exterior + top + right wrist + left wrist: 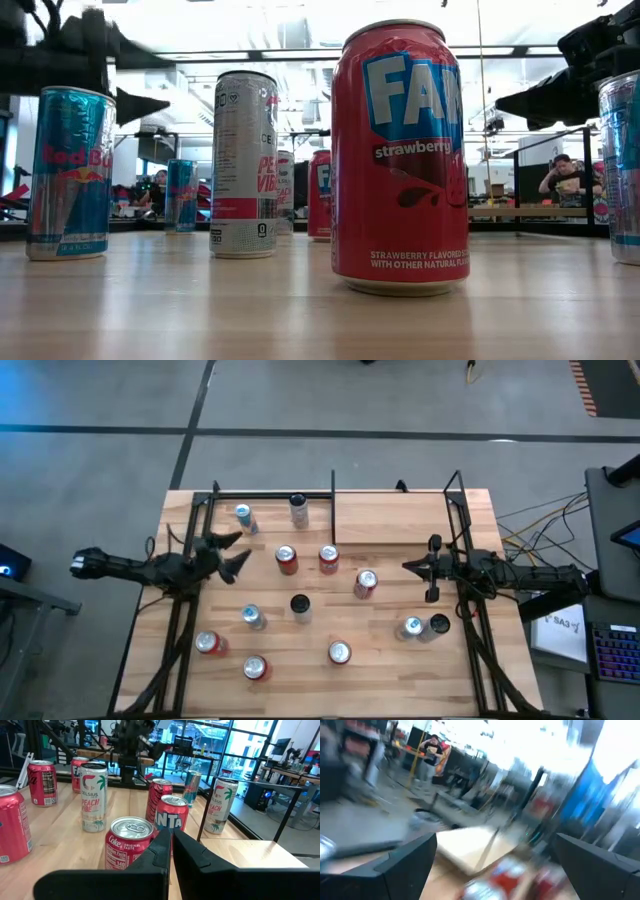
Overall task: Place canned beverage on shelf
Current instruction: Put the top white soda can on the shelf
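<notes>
Strawberry Fanta can (pixel 401 160) is seen nearest in low view, upright on tabletop (pixel 300 650). Mid-table, left gripper (pixel 232 553) is held w/ fingers spread, empty; right gripper (pixel 433 569) w/ fingers pressed together, empty. Shelf (pixel 390 518) is seen at far edge, cans beside it.

We see a grey floor (pixel 100 400) crossed by a dark line, tall windows (pixel 210 740) beyond, and a seated person (pixel 563 178) at a desk.
</notes>
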Robot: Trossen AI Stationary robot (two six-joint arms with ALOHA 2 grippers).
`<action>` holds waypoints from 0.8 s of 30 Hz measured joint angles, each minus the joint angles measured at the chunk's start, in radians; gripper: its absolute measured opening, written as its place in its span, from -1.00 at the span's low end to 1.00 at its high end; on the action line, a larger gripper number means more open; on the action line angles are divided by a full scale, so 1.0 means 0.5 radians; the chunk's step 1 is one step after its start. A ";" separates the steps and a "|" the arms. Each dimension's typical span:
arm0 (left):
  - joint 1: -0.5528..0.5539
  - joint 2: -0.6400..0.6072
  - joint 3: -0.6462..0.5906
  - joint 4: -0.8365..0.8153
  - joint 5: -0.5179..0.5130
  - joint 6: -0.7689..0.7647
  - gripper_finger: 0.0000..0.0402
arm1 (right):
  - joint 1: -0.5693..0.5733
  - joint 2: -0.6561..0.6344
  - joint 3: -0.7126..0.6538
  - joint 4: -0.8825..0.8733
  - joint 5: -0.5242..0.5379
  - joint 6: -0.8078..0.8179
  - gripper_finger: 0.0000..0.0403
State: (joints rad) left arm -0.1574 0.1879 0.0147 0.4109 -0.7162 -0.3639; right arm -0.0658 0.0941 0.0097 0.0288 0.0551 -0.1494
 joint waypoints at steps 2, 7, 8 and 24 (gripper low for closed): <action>0.000 0.000 0.000 0.126 0.000 -0.306 0.94 | 0.000 0.000 0.000 0.002 0.000 0.000 -0.95; 0.000 0.000 0.000 0.257 0.016 -0.418 0.94 | 0.001 0.000 0.000 0.037 -0.013 0.447 -0.95; 0.000 0.001 0.000 0.262 0.016 -0.434 0.94 | 0.001 0.000 0.001 0.037 -0.014 0.667 -0.95; 0.001 0.060 0.000 0.299 -0.233 -0.346 0.94 | 0.000 0.001 0.004 0.441 0.121 1.061 -0.95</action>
State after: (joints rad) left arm -0.1570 0.2176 0.0147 0.5602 -0.8328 -0.5370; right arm -0.0658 0.0945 0.0116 0.2493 0.1154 0.3813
